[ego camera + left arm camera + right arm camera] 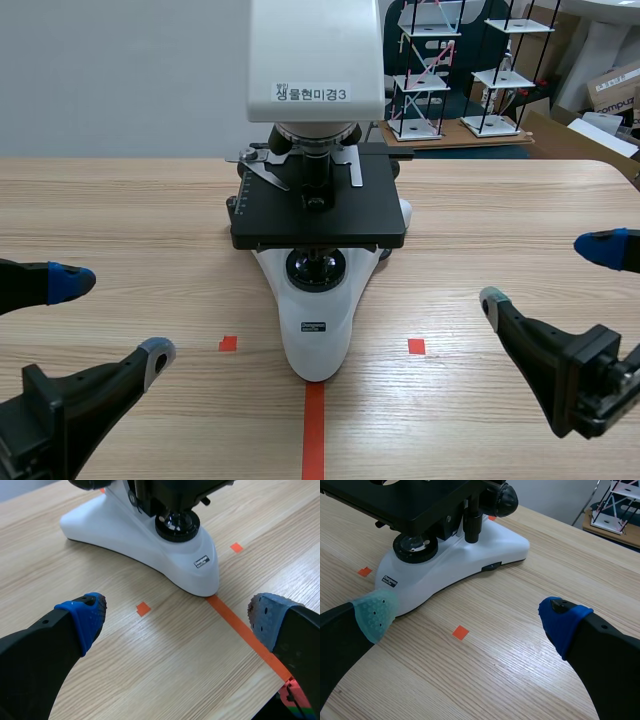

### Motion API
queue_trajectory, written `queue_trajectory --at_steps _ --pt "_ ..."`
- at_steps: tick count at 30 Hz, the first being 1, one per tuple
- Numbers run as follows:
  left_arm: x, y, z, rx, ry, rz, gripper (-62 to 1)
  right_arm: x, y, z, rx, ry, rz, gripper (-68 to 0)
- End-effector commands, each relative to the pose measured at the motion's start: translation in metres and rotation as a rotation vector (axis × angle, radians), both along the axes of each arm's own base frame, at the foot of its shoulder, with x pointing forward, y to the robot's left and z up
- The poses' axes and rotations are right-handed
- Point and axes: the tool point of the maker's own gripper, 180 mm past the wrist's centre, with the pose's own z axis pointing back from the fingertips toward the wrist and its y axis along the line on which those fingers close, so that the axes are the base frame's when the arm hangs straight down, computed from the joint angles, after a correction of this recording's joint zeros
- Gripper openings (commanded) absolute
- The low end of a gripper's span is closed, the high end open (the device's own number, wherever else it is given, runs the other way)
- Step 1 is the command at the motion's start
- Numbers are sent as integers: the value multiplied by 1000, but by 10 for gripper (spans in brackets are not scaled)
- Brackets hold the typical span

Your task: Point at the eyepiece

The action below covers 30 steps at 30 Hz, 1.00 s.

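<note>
The left gripper and right gripper hang low, fingers spread and empty, the microscope ahead between them, seemingly poised to point; eyepiece unseen.

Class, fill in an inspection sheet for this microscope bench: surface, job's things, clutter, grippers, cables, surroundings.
Surface: wooden table with orange-red tape marks.
Job's things: microscope upright at the table's middle; its eyepiece is out of view.
Clutter: nothing seen.
Grippers: left gripper and right gripper low on either side of the microscope, fingers open, touching nothing.
Cables: nothing seen.
Surroundings: rod-and-shelf models and cardboard boxes behind the table.
</note>
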Motion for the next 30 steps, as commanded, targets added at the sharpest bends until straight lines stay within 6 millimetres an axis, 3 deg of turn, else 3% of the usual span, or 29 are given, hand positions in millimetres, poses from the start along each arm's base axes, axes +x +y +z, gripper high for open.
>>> queue_trajectory --at_steps 1,30 --pt "-1 -2 1 -8 6 2 -13 5 -2 9 -1 -36 -2 -58" --pt "1 -2 3 -13 -6 2 -13 6 -2 15 46 -46 -11 -58"
